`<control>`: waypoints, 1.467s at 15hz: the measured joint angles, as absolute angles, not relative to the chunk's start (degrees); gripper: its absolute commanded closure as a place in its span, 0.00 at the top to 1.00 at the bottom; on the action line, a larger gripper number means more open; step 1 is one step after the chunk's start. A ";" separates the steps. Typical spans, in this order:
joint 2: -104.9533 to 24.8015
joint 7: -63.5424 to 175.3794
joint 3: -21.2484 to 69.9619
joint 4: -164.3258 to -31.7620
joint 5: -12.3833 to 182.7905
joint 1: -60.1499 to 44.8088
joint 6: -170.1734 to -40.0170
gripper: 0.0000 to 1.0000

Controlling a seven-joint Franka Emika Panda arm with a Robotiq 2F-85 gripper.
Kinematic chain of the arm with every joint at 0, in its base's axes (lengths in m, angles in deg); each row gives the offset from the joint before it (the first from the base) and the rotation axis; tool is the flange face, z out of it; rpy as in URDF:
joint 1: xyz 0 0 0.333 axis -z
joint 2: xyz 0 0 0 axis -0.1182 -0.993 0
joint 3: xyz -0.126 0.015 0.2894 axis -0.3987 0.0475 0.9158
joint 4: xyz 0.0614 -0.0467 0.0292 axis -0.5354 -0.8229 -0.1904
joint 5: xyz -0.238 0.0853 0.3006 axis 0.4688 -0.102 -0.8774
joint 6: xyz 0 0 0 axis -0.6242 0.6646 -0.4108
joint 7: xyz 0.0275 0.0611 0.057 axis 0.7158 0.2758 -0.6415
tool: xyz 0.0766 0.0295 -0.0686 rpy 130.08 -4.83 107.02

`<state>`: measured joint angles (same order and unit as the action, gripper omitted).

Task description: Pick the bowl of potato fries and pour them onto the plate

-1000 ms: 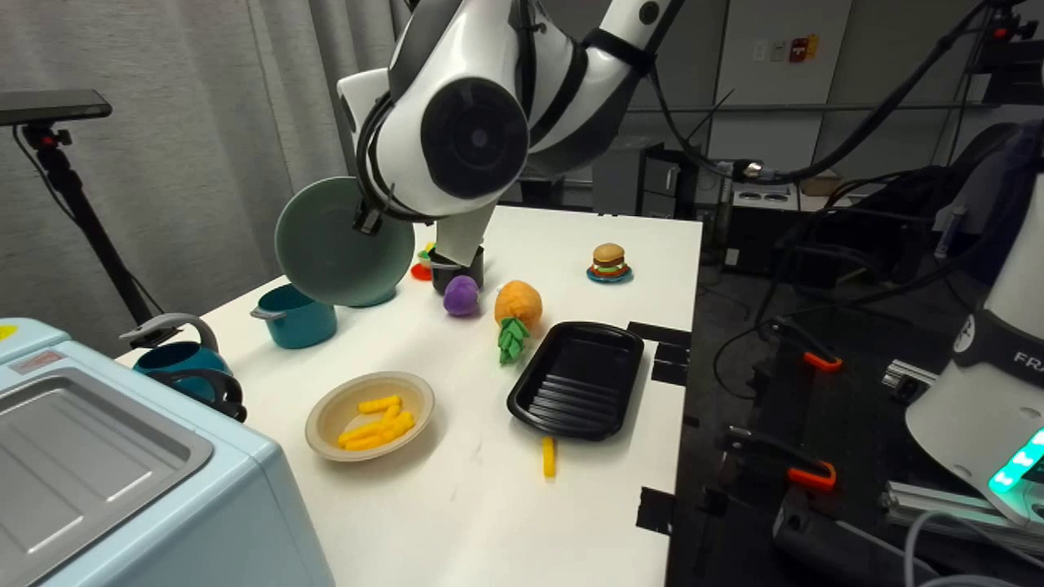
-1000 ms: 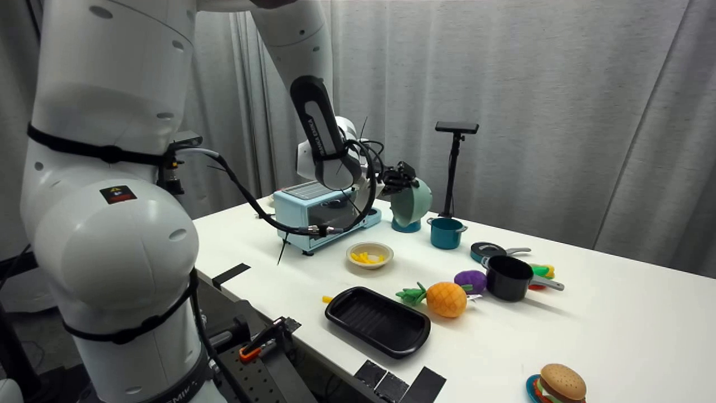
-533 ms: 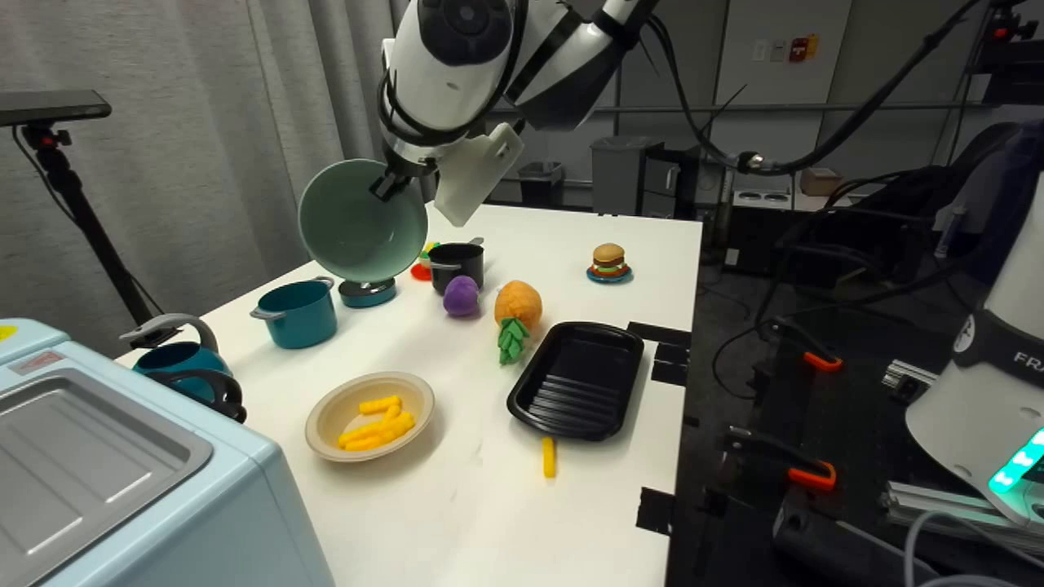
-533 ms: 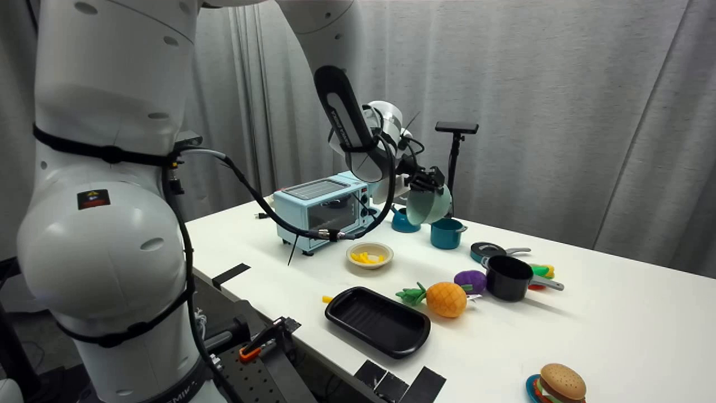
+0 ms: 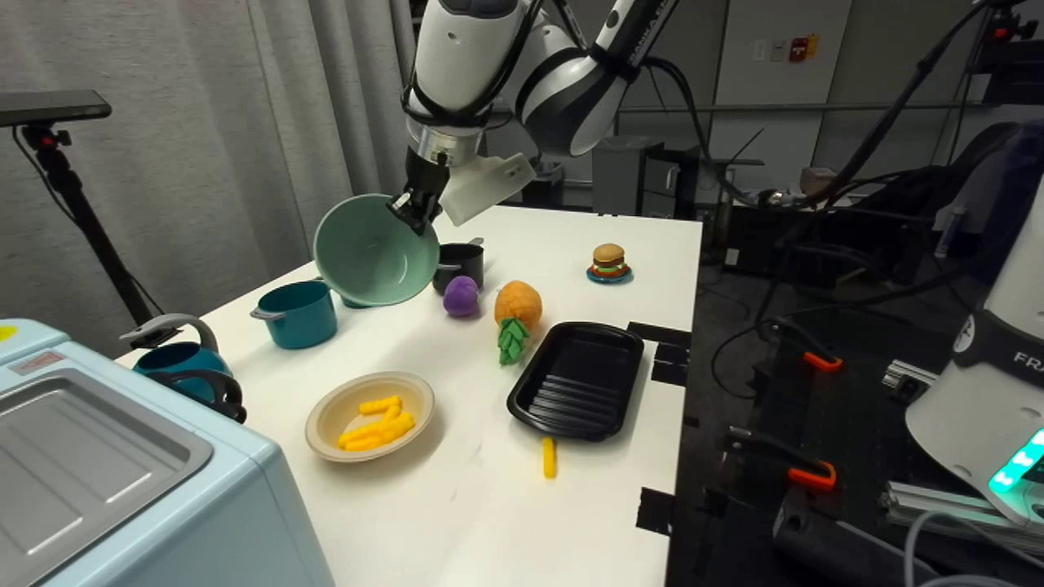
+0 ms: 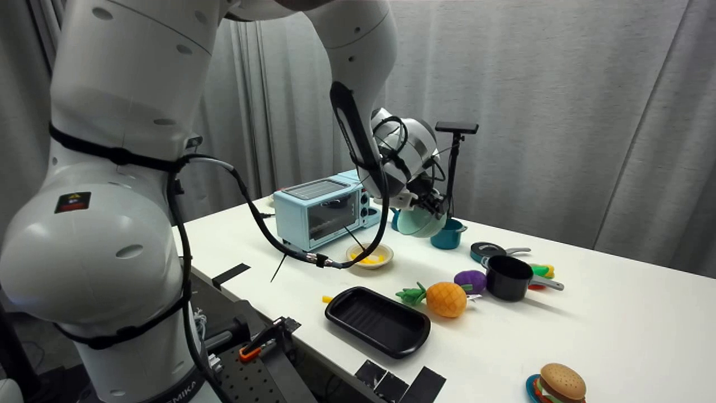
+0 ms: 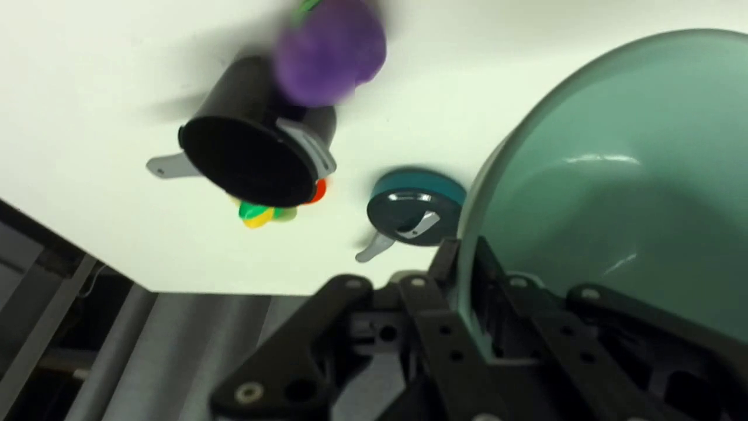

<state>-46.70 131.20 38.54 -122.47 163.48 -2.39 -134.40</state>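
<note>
My gripper point(image 7: 466, 250) is shut on the rim of the pale green bowl point(image 7: 631, 169) in the wrist view, one finger on each side of the wall. In both exterior views the bowl point(image 5: 375, 254) point(image 6: 418, 224) hangs tilted above the table's far side, and its visible inside shows no fries. The beige plate point(image 5: 325, 417) point(image 6: 388, 255) stands on the table nearer the oven, apart from the bowl. A small heap of yellow fries point(image 5: 379, 432) point(image 6: 370, 259) lies in it. One loose fry point(image 5: 549, 458) lies on the table beside the black tray.
A teal pot point(image 5: 303, 316) stands below and beside the bowl. A black pot point(image 5: 459, 265), purple toy point(image 5: 462, 296), toy pineapple point(image 5: 517, 308) and black tray point(image 5: 579, 379) are nearby. A light blue oven point(image 6: 319, 210) stands by the plate. A lidded teal pan point(image 7: 416, 207) lies below.
My gripper has carried the bowl farther from the oven, rising and then lowering, and the bowl has turned to a less steep tilt. The plate, its fries and the loose fry have not moved.
</note>
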 measured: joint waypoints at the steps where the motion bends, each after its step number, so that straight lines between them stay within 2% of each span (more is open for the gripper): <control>1: -47.65 127.65 39.06 -122.61 158.67 -1.22 -135.34 0.02; 9: -52.97 96.90 52.54 -122.16 123.52 14.09 -132.48 0.02; 12: -54.41 90.97 55.79 -119.95 114.63 15.49 -128.22 0.02; 17: -54.59 77.66 45.37 -115.52 93.41 3.75 -124.50 0.02; 22: -55.86 75.20 35.43 -113.14 86.59 -6.06 -121.25 0.02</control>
<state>-55.86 75.20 35.43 -113.14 86.59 -6.06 -121.25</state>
